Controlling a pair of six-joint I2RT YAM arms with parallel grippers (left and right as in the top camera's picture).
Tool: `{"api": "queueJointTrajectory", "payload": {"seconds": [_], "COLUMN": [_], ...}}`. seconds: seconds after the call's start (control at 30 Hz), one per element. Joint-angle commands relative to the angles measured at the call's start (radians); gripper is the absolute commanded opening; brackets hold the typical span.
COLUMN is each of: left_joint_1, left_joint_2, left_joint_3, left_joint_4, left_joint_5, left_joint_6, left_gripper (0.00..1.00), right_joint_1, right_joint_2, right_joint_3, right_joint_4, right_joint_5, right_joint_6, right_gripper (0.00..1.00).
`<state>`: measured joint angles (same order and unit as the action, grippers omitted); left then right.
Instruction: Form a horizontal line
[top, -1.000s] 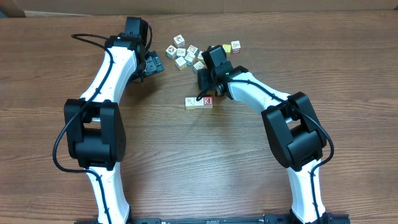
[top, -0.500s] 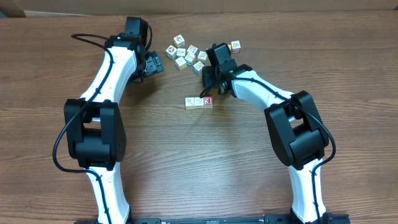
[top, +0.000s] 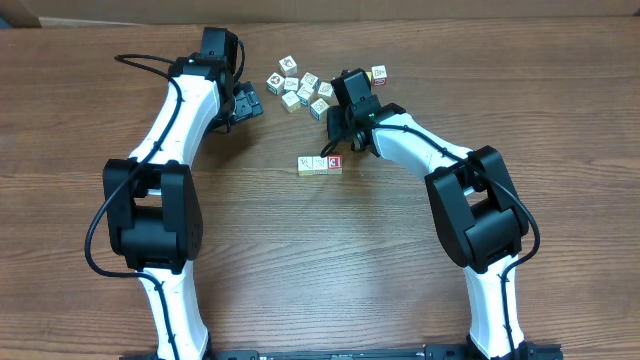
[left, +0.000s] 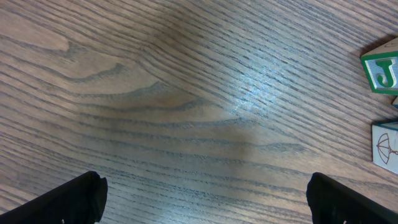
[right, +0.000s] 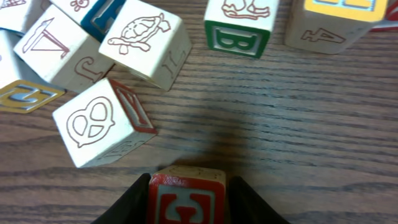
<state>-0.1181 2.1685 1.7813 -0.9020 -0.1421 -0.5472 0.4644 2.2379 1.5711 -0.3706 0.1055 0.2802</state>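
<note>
Three long so far, the horizontal line (top: 320, 165) sits mid-frame. The right gripper (right: 186, 200), closing on a red-trimmed cube (right: 186, 185), should set it flush against the row's right end. The left gripper (top: 245, 103) hangs released, upper left.

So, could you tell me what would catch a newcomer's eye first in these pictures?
Probably the red-lettered cube between the right hand's fingers, seen close up in the right wrist view with the loose cluster just beyond. From overhead, the short row of three cubes lies nearer the robot, and the left hand hangs open left of the cluster.
</note>
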Motion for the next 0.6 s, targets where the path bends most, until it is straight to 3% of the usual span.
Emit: {"api": "queueJointTrajectory", "payload": {"seconds": [0.0, 0.47, 0.57], "left_joint_1": [-0.010, -0.011, -0.011], "left_joint_2": [0.002, 0.002, 0.002], "left_joint_3": [0.019, 0.019, 0.020], "left_joint_4": [-0.002, -0.002, -0.002], "left_joint_5": [0.005, 0.005, 0.005], "left_joint_6": [0.009, 0.009, 0.009], "left_gripper": [1.00, 1.00, 1.00], "right_joint_1": [-0.001, -0.001, -0.001], "right_joint_2": [-0.044, -0.169, -0.185], "right_joint_3": [0.035, 0.035, 0.035], "right_joint_4": [-0.005, -0.151, -0.183], "right_joint_5": [0.026, 0.033, 0.032], "right_joint_6": [-0.032, -0.046, -0.046], "right_gripper": [0.34, 0.33, 0.37]}}
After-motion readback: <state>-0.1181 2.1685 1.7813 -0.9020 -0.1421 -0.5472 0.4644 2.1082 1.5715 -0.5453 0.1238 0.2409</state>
